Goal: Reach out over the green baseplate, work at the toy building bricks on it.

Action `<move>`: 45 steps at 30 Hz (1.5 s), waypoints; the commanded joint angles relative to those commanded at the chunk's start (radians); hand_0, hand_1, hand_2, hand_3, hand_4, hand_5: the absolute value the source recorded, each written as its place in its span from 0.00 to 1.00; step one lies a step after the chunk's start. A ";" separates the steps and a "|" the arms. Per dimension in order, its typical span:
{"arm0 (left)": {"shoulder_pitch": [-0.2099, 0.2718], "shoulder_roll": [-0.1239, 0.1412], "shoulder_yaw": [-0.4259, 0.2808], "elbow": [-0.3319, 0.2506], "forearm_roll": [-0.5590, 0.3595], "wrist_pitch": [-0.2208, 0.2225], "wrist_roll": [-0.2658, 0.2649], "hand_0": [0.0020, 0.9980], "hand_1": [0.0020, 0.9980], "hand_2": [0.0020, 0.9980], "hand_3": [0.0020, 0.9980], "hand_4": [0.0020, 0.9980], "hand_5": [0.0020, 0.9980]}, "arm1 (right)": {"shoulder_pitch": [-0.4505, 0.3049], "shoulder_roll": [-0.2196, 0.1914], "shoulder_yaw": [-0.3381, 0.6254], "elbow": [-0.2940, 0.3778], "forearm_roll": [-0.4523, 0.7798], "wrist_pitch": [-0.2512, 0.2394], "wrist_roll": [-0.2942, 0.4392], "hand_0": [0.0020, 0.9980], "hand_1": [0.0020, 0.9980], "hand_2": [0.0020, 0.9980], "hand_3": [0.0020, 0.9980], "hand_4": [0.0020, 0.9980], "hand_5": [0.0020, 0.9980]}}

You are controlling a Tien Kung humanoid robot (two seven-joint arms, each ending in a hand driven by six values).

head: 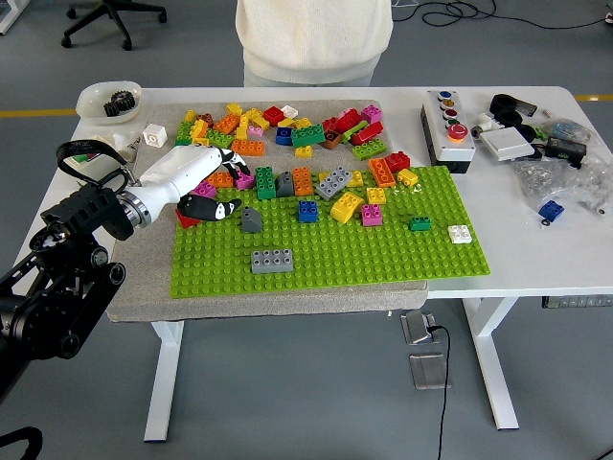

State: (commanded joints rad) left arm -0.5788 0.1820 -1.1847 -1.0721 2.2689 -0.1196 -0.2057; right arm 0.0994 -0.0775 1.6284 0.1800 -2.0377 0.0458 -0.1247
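White worktop [536, 244] w/ a grey mat [144, 273] over its left part. On the mat lies the green baseplate [335, 251]: bright lime, studded all over, rectangular, its right end running past the mat onto bare worktop. A person in a cream top [314, 38] stands at the far side, hands not in view.

Left arm comes in from the lower left; white-shelled left hand [215, 192] w/ black fingertips sits over the baseplate's far-left corner, fingers loosely spread, thumb low, nothing clearly held. It hides part of a red brick [189, 218].

Bricks on the plate: grey 2x4 [273, 260] alone near the front-left, dark grey sloped brick [251, 220] just right of the hand, blue brick [307, 211], yellow brick [346, 206], pink brick [372, 215], small green brick [420, 224], white brick [461, 233] toward the right. Loose pile of mixed bricks [287, 129] behind the plate on the mat.

Control box w/ buttons [446, 117] further right.
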 joint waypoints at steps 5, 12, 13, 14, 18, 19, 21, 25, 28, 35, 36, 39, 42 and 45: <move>-0.007 -0.013 0.015 0.034 0.000 0.000 0.000 0.82 0.79 0.70 0.80 0.81 0.17 | 0.001 0.000 -0.001 0.000 0.002 0.000 0.000 0.73 0.61 0.62 0.52 0.72 0.52; -0.020 -0.030 0.022 0.075 0.000 0.003 -0.001 0.82 0.79 0.73 0.82 0.83 0.17 | 0.001 -0.001 0.000 0.000 0.000 0.001 0.001 0.73 0.61 0.62 0.52 0.72 0.52; -0.022 -0.031 0.024 0.082 0.000 0.004 -0.001 0.82 0.79 0.73 0.82 0.83 0.17 | 0.002 -0.001 0.000 0.000 0.000 0.001 0.001 0.73 0.61 0.62 0.52 0.72 0.52; -0.025 -0.034 0.027 0.092 0.000 0.006 -0.001 0.82 0.79 0.73 0.82 0.83 0.17 | 0.002 -0.001 0.000 0.000 0.000 0.001 0.001 0.73 0.61 0.62 0.52 0.72 0.52; -0.034 -0.041 0.035 0.119 0.000 0.016 -0.004 0.83 0.79 0.74 0.82 0.82 0.17 | 0.003 0.000 -0.001 0.000 -0.001 0.001 0.000 0.73 0.61 0.62 0.52 0.72 0.52; -0.036 -0.043 0.037 0.126 0.000 0.019 -0.006 0.83 0.79 0.74 0.82 0.82 0.17 | 0.003 0.000 -0.001 0.000 -0.001 0.001 0.000 0.73 0.61 0.62 0.52 0.72 0.52; -0.041 -0.046 0.041 0.135 0.000 0.024 -0.007 0.83 0.79 0.74 0.82 0.82 0.17 | 0.003 0.001 -0.001 0.000 0.000 0.001 0.000 0.73 0.61 0.62 0.52 0.72 0.52; -0.051 -0.048 0.059 0.160 0.000 0.034 -0.012 0.83 0.79 0.73 0.82 0.82 0.17 | 0.002 0.001 -0.002 0.000 -0.004 0.002 0.000 0.73 0.61 0.62 0.52 0.72 0.52; -0.054 -0.049 0.066 0.170 0.000 0.038 -0.014 0.83 0.79 0.73 0.81 0.81 0.17 | 0.002 0.001 -0.002 0.000 -0.005 0.002 0.000 0.73 0.61 0.62 0.52 0.72 0.52; -0.068 -0.056 0.089 0.204 0.000 0.053 -0.015 0.83 0.79 0.72 0.81 0.81 0.16 | 0.001 0.001 -0.002 0.000 -0.009 0.003 0.000 0.73 0.61 0.62 0.52 0.72 0.52; -0.068 -0.056 0.089 0.205 0.000 0.054 -0.015 0.83 0.79 0.72 0.81 0.81 0.16 | 0.001 0.001 -0.003 0.000 -0.009 0.003 0.000 0.73 0.61 0.62 0.52 0.72 0.52; -0.080 -0.058 0.101 0.229 0.000 0.070 -0.016 0.83 0.79 0.72 0.80 0.81 0.17 | 0.001 0.001 -0.003 0.000 -0.011 0.004 0.000 0.73 0.61 0.62 0.52 0.72 0.52; -0.088 -0.057 0.109 0.242 0.000 0.077 -0.019 0.83 0.79 0.72 0.80 0.81 0.17 | 0.001 0.002 -0.004 0.000 -0.012 0.004 0.000 0.73 0.61 0.62 0.52 0.72 0.52; -0.095 -0.057 0.112 0.258 0.000 0.082 -0.021 0.83 0.79 0.72 0.80 0.81 0.17 | 0.001 0.002 -0.004 0.000 -0.012 0.004 0.000 0.73 0.61 0.62 0.52 0.72 0.52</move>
State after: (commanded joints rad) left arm -0.6734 0.1248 -1.0726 -0.8138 2.2689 -0.0375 -0.2267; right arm 0.1003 -0.0756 1.6248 0.1800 -2.0496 0.0499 -0.1249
